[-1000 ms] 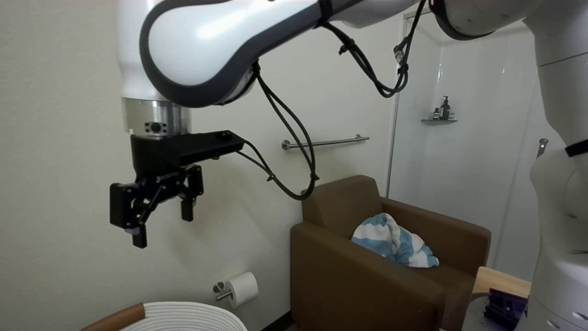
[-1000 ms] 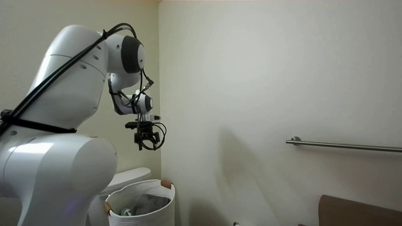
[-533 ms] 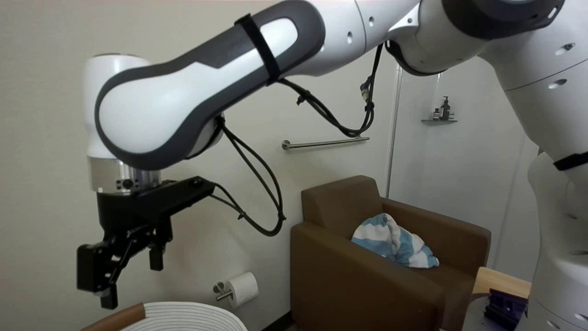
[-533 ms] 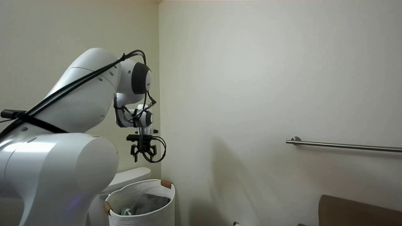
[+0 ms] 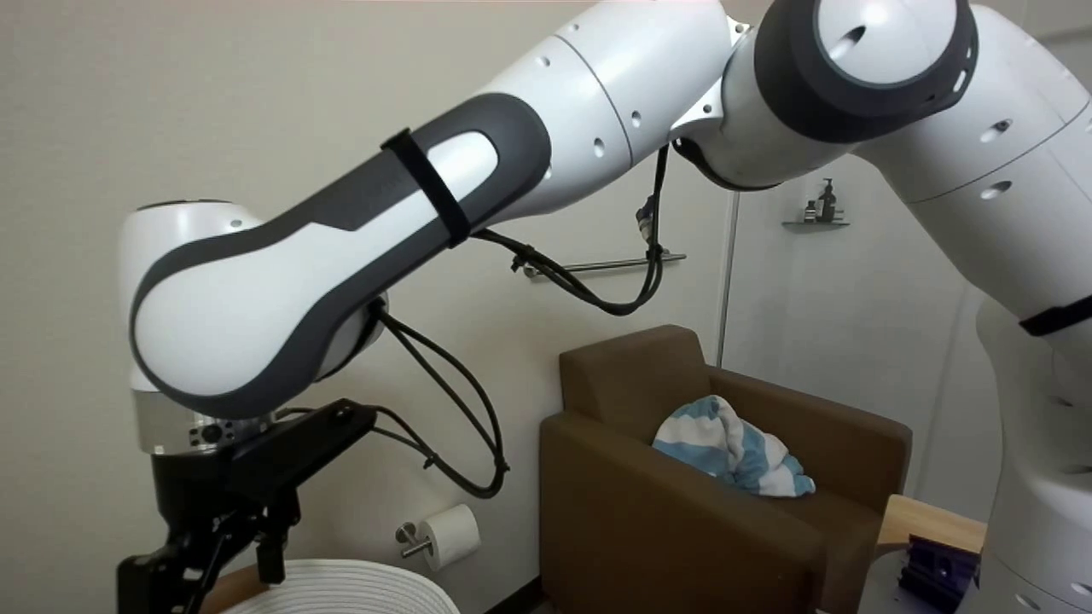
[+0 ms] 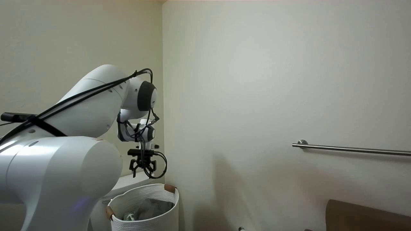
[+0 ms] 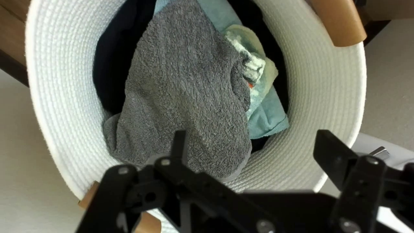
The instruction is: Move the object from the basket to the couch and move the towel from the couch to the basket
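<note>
A white woven basket with brown handles shows in both exterior views point(image 5: 358, 588) point(image 6: 160, 224) and in the wrist view point(image 7: 330, 81). A grey towel point(image 7: 187, 87) lies in it, over a teal cloth point(image 7: 268, 119) and a pale green patterned cloth point(image 7: 258, 68). The grey towel also shows in an exterior view point(image 6: 154, 207). A blue and white striped towel point(image 5: 725, 448) lies bunched on the brown couch point(image 5: 682, 529). My gripper point(image 7: 252, 139) is open and empty, above the basket. One fingertip overlaps the grey towel in the wrist view; the other is over the rim side.
A toilet point(image 6: 135, 180) stands behind the basket. A toilet paper roll point(image 5: 452, 535) and a metal grab bar point(image 6: 346, 149) are on the wall between basket and couch. A small wooden-topped table point(image 5: 934, 520) with a dark purple item point(image 5: 938, 573) stands near the robot base.
The arm has lowered, bringing the gripper down toward the basket. The gripper stays open. The basket, its cloths and the striped towel have not moved.
</note>
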Action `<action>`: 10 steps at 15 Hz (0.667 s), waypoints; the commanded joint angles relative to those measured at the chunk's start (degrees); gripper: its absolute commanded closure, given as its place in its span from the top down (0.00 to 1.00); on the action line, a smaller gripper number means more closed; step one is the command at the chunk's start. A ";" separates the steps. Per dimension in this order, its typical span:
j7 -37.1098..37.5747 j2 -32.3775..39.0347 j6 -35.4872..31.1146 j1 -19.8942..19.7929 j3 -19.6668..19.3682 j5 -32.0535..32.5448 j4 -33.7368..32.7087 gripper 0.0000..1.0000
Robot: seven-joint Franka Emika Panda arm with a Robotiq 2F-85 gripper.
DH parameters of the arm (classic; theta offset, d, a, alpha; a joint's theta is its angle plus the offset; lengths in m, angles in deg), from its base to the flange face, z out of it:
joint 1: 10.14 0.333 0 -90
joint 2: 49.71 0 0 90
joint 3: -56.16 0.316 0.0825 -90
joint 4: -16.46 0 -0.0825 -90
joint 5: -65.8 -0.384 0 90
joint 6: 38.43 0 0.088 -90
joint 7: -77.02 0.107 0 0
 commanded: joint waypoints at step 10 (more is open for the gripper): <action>-1.65 21.02 5.96 4.66 -2.13 -4.85 -15.55 1.00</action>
